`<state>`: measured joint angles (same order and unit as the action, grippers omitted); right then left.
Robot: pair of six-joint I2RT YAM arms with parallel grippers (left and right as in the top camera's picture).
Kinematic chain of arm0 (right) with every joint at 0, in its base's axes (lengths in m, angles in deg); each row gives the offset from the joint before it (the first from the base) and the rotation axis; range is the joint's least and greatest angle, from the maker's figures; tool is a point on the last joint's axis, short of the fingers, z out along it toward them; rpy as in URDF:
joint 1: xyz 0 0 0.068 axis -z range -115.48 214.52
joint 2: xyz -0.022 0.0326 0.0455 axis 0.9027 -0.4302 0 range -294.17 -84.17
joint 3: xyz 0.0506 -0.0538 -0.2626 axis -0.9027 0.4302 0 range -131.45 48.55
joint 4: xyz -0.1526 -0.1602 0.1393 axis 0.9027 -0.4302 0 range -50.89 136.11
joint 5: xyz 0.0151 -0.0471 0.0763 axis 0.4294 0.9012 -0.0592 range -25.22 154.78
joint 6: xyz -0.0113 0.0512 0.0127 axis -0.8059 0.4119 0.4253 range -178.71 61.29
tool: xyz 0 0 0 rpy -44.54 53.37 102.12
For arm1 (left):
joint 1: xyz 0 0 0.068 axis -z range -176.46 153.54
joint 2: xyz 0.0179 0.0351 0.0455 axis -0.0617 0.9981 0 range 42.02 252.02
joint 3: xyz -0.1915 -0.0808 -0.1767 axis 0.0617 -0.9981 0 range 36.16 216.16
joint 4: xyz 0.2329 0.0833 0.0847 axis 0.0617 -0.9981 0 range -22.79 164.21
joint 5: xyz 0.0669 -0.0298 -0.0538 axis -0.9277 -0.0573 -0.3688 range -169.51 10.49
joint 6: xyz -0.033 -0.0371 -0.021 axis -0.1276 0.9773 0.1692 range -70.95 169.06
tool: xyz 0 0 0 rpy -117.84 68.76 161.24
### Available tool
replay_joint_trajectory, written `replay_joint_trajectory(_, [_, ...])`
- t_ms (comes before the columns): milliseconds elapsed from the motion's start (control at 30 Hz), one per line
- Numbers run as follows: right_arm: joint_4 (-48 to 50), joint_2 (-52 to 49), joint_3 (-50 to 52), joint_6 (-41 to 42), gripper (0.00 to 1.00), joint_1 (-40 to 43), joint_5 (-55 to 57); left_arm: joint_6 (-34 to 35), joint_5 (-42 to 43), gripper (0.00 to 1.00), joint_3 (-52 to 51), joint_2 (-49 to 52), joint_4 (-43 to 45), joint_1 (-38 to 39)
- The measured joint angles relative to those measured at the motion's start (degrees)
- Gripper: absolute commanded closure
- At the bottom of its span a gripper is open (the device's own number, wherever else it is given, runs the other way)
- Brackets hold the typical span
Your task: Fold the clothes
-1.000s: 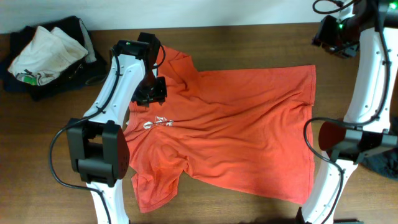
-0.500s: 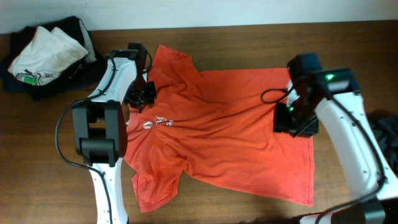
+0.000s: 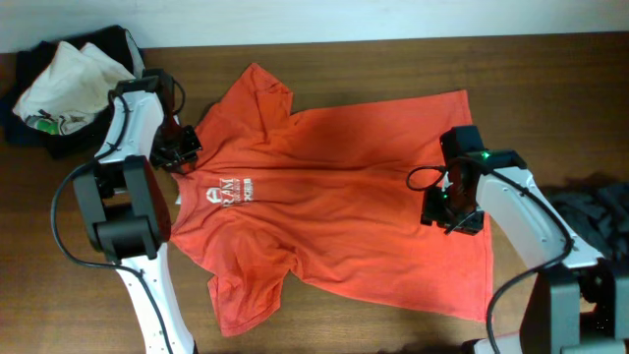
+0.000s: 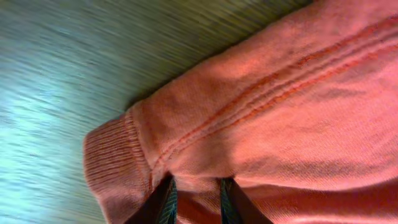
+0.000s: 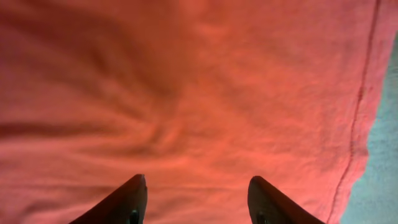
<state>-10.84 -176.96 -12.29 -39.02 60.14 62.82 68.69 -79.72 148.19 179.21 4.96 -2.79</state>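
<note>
The left hand [image 4: 196, 202] pinches the shirt [image 3: 334, 206] at its collar; the right hand [image 5: 196, 199] is spread wide over its hem side.

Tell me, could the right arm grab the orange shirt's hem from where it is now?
Probably yes. The right gripper is open just above the orange T-shirt, and the hem lies bare just beside its fingers, with nothing lying on it or in between.

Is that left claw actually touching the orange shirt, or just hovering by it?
Touching. In the left wrist view, the left gripper has the orange T-shirt fabric bunched between its narrowly spaced fingers, near the ribbed collar.
</note>
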Motion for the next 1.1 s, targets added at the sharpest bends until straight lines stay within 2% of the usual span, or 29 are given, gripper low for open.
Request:
replay_joint_trajectory(100, [2.38,-3.10,0.83,-0.04,0.44,0.11,0.26,0.98,-2.43,0.88,4.02,1.97,-2.21,-1.55])
replay_joint_trajectory(167, [3.63,-4.98,1.09,-0.15,0.45,0.11,0.46,1.03,-3.98,0.85,9.88,4.39,-7.15,-1.95])
replay_joint_trajectory(200, [5.16,-5.84,1.18,-0.17,0.48,0.13,0.61,1.03,-4.20,0.61,13.40,5.68,-10.64,-2.03])
replay_joint_trajectory(233, [5.73,-6.03,1.18,-0.15,0.53,0.13,0.68,1.03,-4.31,0.26,17.55,6.12,-14.84,-2.05])
replay_joint_trajectory(267, [6.82,-6.05,1.20,-0.35,0.61,0.13,0.74,0.87,-4.28,0.07,19.74,6.12,-17.00,-1.97])
replay_joint_trajectory(300, [7.58,-6.05,1.20,-0.13,0.69,0.13,1.05,0.98,-3.96,0.02,22.47,6.10,-20.72,-1.66])
replay_joint_trajectory(333, [7.91,-6.05,1.20,-0.31,0.84,0.24,1.57,1.01,-3.61,0.02,23.47,6.08,-23.78,-1.27])
replay_joint_trajectory(367, [8.37,-6.19,1.20,-0.35,0.92,0.39,1.95,1.20,-3.23,0.02,23.52,6.08,-25.64,-0.94])
replay_joint_trajectory(400, [8.85,-6.58,1.20,-0.24,0.96,0.92,2.01,0.94,-2.97,0.02,23.52,6.08,-26.88,-0.57])
replay_joint_trajectory(733, [12.04,-11.19,1.09,-2.60,0.96,13.68,-1.95,-2.47,3.45,0.03,23.15,5.79,-27.28,3.89])
replay_joint_trajectory(800, [12.41,-12.17,0.17,-2.99,0.96,15.04,-3.34,-2.78,3.48,0.02,19.04,2.80,-27.17,5.35])
replay_joint_trajectory(967, [10.84,-15.78,-4.61,-2.14,0.96,18.34,-5.97,-2.75,3.19,0.01,3.87,-12.09,-27.30,8.11])
replay_joint_trajectory(1100, [5.60,-19.21,-10.05,-0.63,0.96,22.03,-4.52,-0.09,2.78,0.01,-12.39,-27.34,-21.22,8.35])
